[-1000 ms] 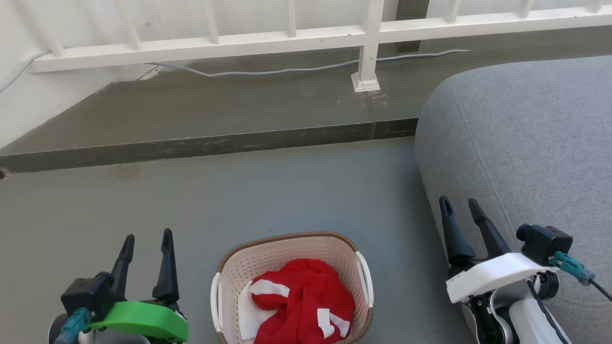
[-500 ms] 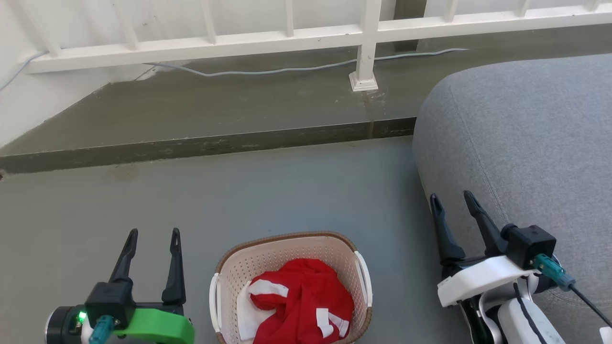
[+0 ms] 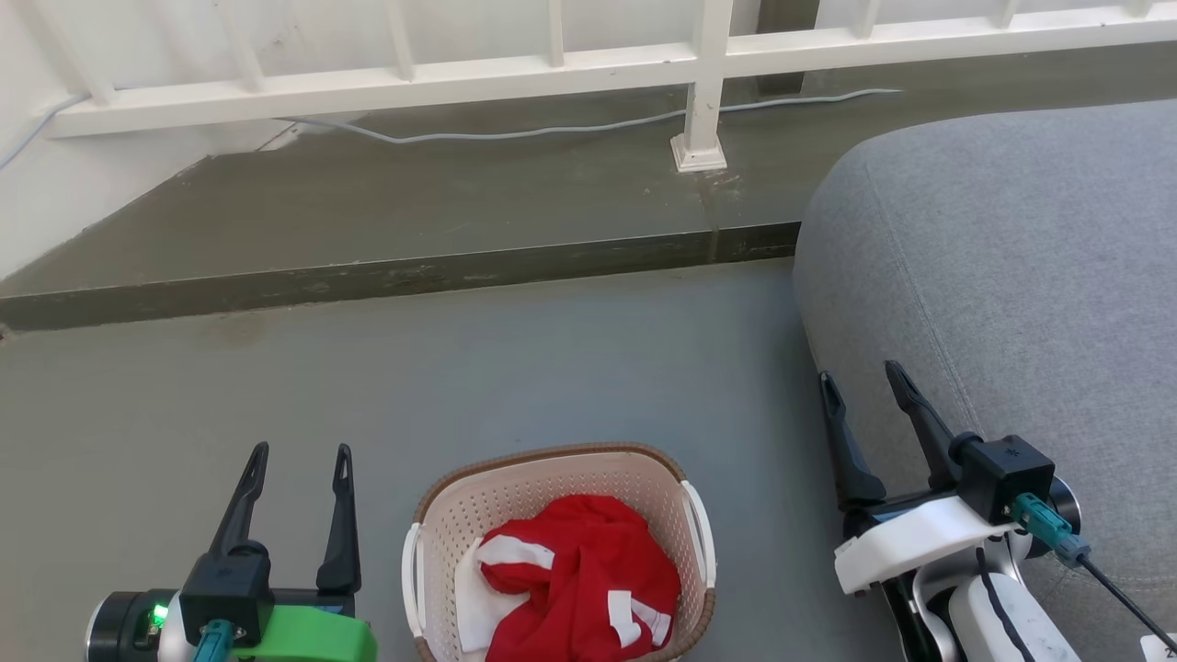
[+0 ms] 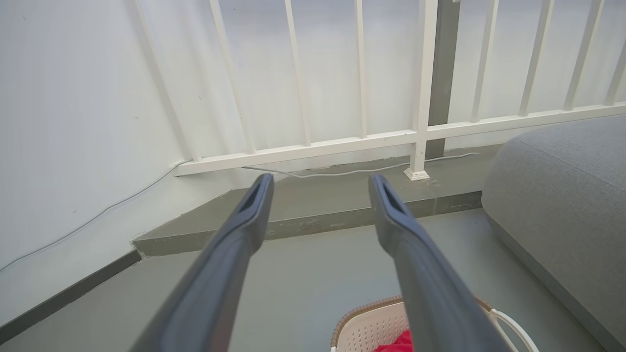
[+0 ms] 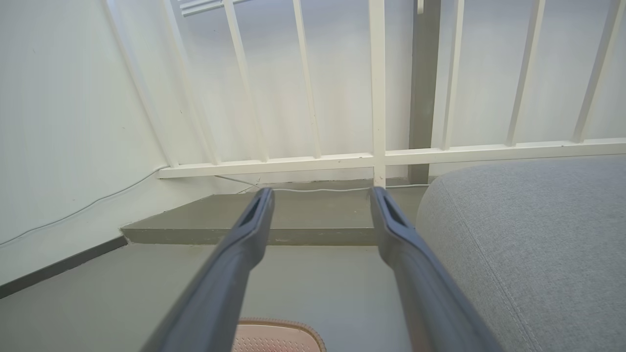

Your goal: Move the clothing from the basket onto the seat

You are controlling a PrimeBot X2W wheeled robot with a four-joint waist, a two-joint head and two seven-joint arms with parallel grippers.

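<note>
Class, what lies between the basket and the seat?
A strip of bare grey floor, seen in the head view, separates the basket from the seat.

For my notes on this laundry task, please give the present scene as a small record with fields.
seat: grey cushion, no clothing on it
laundry basket: cream, perforated, on the floor, left of the seat
clothing: red and white garments, bunched inside the laundry basket
left gripper: open, holding nothing, left of the basket
right gripper: open, holding nothing, by the seat's edge
</note>
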